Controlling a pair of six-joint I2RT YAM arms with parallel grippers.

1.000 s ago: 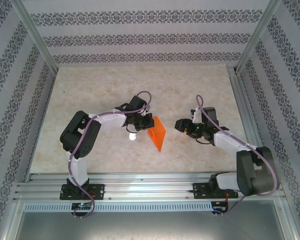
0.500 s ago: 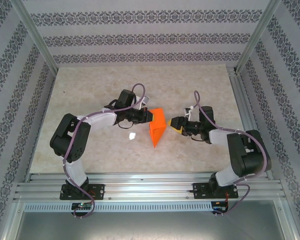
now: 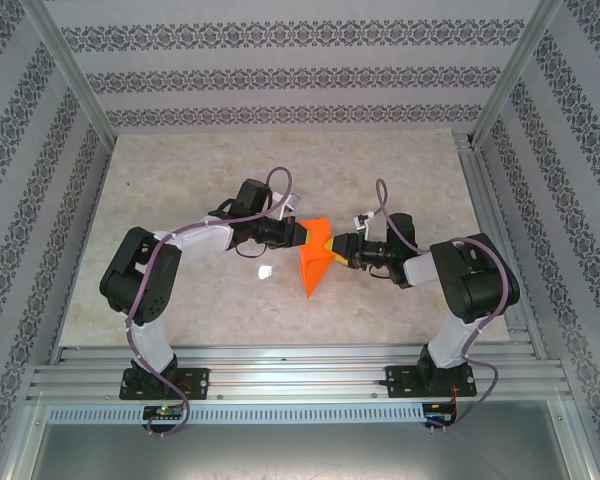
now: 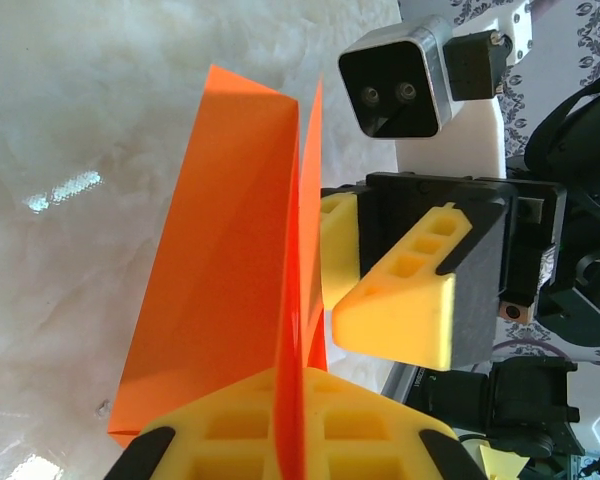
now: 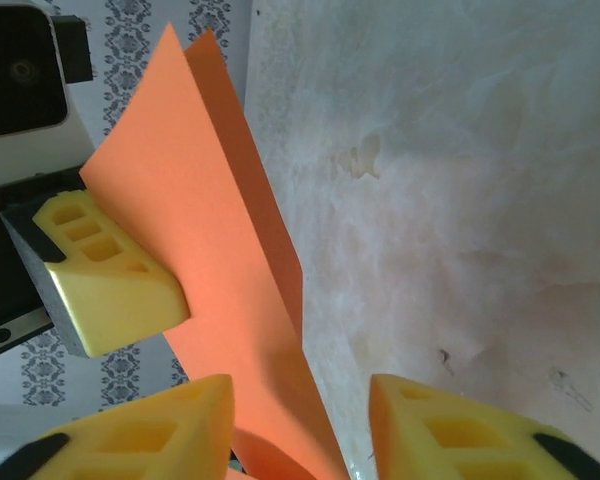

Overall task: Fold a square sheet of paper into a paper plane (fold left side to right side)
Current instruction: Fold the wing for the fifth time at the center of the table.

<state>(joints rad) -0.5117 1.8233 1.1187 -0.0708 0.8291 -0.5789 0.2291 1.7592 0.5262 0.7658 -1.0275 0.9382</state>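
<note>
The square sheet of paper [image 3: 313,266] is bright orange and folded into a wedge, pointing down toward the near edge and held up off the table. My left gripper [image 3: 303,233] is shut on its upper left edge; in the left wrist view the paper [image 4: 225,260] runs edge-on between my yellow pads [image 4: 230,430]. My right gripper [image 3: 337,249] reaches the paper from the right and is open. In the right wrist view the sheet [image 5: 195,230] passes between my two fingertips [image 5: 170,425], lying close to the left one, with a clear gap to the right one.
A small white patch of glare lies on the marble tabletop [image 3: 180,180] just left of the paper. Aluminium rails [image 3: 280,370] run along the near edge, and patterned walls close in the other three sides.
My right gripper has moved left until its jaws straddle the paper's right edge, and they have narrowed. The left gripper lifted and shifted the paper slightly, then held still.
</note>
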